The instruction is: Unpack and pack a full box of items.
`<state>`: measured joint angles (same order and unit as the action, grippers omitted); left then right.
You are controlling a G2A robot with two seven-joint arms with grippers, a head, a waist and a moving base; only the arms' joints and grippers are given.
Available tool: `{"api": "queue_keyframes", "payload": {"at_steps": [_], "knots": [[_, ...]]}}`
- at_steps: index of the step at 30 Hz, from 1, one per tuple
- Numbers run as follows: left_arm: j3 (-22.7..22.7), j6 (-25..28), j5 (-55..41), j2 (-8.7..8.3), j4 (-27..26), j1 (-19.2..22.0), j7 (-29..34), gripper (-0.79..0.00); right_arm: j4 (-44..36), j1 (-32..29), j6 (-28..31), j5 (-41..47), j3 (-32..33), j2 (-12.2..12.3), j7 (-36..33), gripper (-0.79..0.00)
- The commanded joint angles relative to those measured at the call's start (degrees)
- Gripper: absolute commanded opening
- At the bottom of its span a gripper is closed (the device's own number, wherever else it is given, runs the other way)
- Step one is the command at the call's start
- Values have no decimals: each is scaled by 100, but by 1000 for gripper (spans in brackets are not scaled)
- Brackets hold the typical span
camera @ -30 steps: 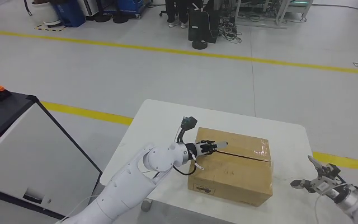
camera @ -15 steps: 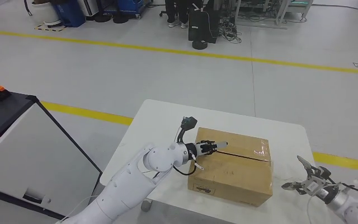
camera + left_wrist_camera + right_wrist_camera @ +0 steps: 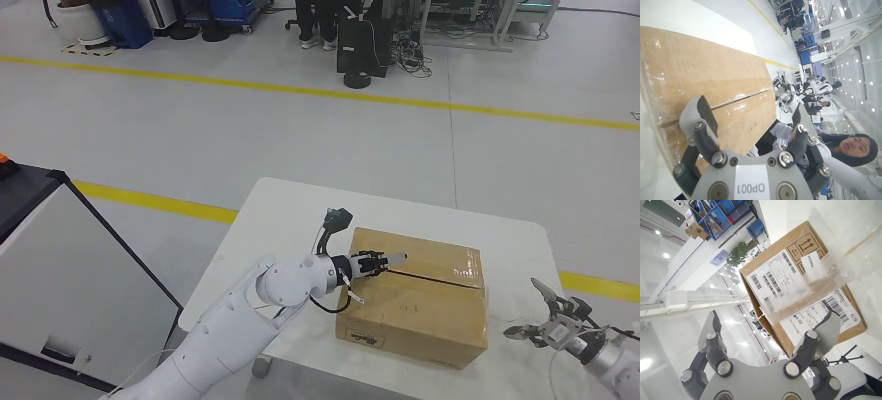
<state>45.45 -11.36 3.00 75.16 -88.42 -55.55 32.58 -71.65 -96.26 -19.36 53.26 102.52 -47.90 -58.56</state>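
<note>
A taped brown cardboard box (image 3: 425, 300) lies shut on the white table (image 3: 290, 215). My left gripper (image 3: 388, 260) hovers over the box's top near its left end, above the taped middle seam (image 3: 738, 99). Its fingers (image 3: 705, 111) stand apart with nothing between them. My right gripper (image 3: 532, 310) is open just off the box's right end, by the table's near right corner. In the right wrist view the box's labelled end face (image 3: 791, 279) lies ahead of the right gripper (image 3: 772, 323), with clear tape across it.
A white cabinet (image 3: 60, 290) stands on the floor left of the table. Bare tabletop runs along the far side (image 3: 400, 205) and to the left of the box. The table's near edge lies close below the box.
My right gripper has shifted a little leftward, closer to the box's right end, and has held there for the last half second. The left arm and the box have not moved.
</note>
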Motion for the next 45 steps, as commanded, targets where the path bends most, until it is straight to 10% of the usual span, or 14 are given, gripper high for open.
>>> {"api": "queue_keyframes", "payload": {"at_steps": [1, 21, 45], "knots": [[0, 0, 0, 0, 0, 0, 0, 0, 9, -4, -325, 267, -37, -23, 13, 0], [0, 0, 0, 0, 0, 0, 0, 0, -970, -500, -870, 1706, -212, -307, 2278, 0], [0, 0, 0, 0, 0, 0, 0, 0, -1386, -577, -605, 1832, -405, -503, 3308, 0]]}}
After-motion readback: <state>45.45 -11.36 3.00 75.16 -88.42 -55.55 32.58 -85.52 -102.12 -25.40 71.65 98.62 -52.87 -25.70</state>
